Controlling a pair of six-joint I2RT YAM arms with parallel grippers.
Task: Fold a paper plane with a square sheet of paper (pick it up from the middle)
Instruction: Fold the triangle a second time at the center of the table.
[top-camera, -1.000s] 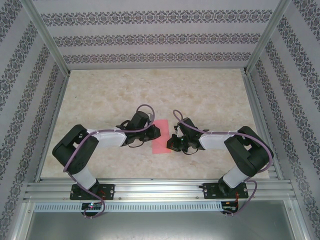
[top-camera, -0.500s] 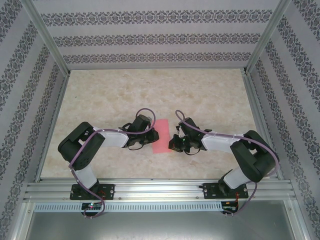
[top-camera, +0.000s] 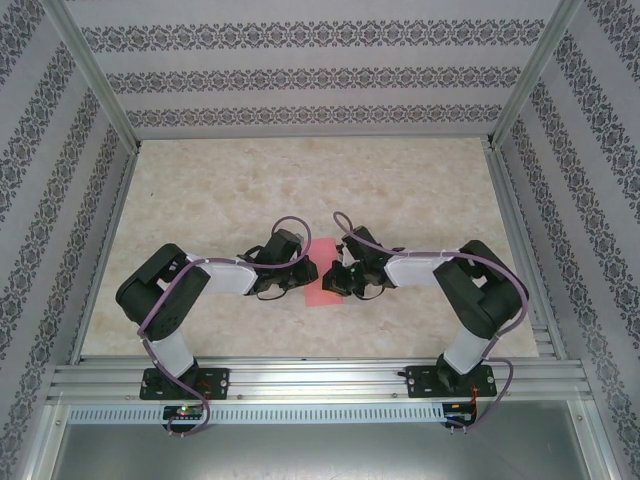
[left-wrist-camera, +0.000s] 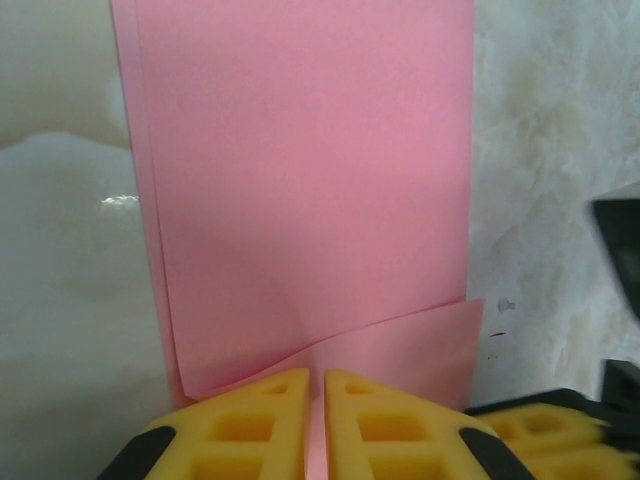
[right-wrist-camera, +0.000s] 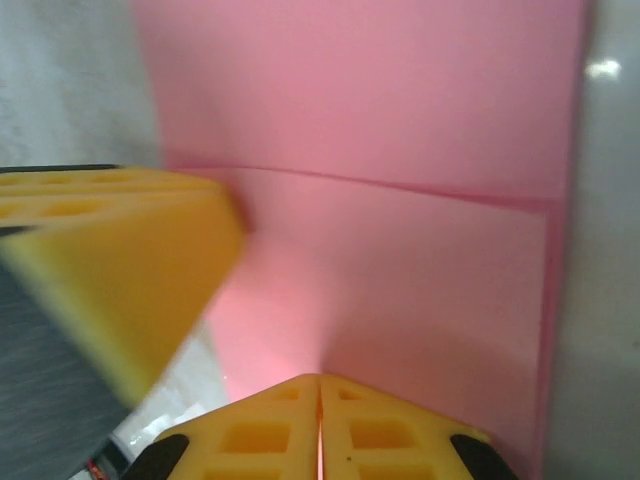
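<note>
The square sheet of paper (top-camera: 321, 293) is pink and lies folded into a narrow rectangle on the table's middle; it has no paper plane shape. In the left wrist view a folded flap crosses the sheet (left-wrist-camera: 300, 180) near my fingers. My left gripper (top-camera: 309, 270) (left-wrist-camera: 315, 376) is slightly open at the sheet's left edge, with pink paper showing in the slit. My right gripper (top-camera: 334, 279) (right-wrist-camera: 320, 378) is shut over the sheet's middle. The two grippers face each other, almost touching.
The marble-patterned table (top-camera: 400, 190) lies under the sheet. Patterned walls and aluminium posts (top-camera: 95, 80) enclose it. A frame rail (top-camera: 320, 380) runs along the near edge by the arm bases. The left gripper's yellow finger (right-wrist-camera: 120, 260) sits close at the right wrist view's left side.
My right gripper has moved left from the sheet's right edge to its middle. My left arm drew back slightly early on, then held still.
</note>
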